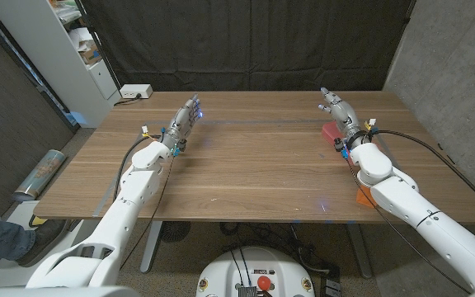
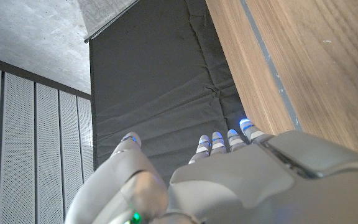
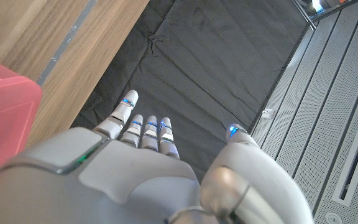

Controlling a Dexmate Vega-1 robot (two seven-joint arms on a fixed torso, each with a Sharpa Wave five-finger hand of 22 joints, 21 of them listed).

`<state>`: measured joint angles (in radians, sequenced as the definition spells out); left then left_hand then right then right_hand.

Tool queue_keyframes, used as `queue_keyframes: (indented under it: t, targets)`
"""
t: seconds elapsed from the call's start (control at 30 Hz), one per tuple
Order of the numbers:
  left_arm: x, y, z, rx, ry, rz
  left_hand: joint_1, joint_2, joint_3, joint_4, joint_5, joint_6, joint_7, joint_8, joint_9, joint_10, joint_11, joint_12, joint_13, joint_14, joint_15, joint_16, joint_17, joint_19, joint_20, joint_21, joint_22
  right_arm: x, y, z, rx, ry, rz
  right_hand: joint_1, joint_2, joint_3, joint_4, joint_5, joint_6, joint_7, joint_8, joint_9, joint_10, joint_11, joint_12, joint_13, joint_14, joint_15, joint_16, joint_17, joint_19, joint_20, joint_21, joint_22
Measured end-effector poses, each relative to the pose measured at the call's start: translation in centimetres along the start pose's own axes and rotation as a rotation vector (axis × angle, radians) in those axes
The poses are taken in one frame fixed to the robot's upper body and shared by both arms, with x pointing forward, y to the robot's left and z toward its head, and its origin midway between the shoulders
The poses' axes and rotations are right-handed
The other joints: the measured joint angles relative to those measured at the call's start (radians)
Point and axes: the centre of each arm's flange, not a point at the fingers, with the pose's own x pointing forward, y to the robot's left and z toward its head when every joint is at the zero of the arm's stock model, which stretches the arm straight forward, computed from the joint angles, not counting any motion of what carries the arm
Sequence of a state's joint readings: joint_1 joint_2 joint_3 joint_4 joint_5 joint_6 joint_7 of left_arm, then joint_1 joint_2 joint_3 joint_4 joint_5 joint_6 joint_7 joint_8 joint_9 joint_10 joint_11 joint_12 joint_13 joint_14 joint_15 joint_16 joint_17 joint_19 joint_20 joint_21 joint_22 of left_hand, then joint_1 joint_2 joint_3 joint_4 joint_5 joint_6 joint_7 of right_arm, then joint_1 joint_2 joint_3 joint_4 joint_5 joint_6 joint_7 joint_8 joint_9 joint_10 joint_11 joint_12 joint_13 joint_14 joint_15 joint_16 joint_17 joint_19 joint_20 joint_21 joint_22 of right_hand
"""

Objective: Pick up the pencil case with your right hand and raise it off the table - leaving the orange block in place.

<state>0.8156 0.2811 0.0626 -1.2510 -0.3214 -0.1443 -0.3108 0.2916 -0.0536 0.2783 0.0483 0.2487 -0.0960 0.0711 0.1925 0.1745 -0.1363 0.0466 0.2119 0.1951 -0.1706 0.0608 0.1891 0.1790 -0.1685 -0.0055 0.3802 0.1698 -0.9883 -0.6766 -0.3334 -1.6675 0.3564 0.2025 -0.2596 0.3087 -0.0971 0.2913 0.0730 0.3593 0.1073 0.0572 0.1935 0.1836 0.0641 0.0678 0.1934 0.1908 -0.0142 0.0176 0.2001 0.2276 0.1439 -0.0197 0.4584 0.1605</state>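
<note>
The right hand, fingers spread and holding nothing, hovers beside the red pencil case on the tabletop, apparently staged for grasping, well clear of the orange block.

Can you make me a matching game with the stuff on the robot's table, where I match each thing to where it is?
Things:
1. pink rectangular pencil case
2. orange flat block
3. white left hand
4. white power strip

Places:
A. far left corner of the brown wooden table
B. near front edge of the table, beside the right forearm
C. right side, partly under the white right hand
D. left side, fingers apart, holding nothing

Pairs: 1-C, 2-B, 3-D, 4-A
</note>
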Motion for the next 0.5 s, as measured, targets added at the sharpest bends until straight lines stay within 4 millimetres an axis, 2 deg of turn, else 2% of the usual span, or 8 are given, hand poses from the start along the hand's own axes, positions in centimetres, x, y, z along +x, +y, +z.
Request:
queue_keyframes:
  t: [0.5]
  targets:
    - [0.25, -0.10, 0.26, 0.010, 0.003, -0.008, 0.000, 0.000, -0.003, -0.003, 0.000, 0.005, -0.005, 0.000, 0.000, 0.000, 0.000, 0.000, 0.000, 0.000, 0.000, 0.000, 0.000, 0.000, 0.000, -0.011, 0.000, -0.32, -0.55, 0.91, -0.092, 0.006, -0.009, 0.000, 0.000, -0.004, -0.004, 0.000, 0.000, 0.000, 0.000, 0.000, -0.005, -0.005, 0.000, 0.000, 0.000, 0.000, 0.000, -0.005, -0.011, 0.004, -0.015, 0.000]
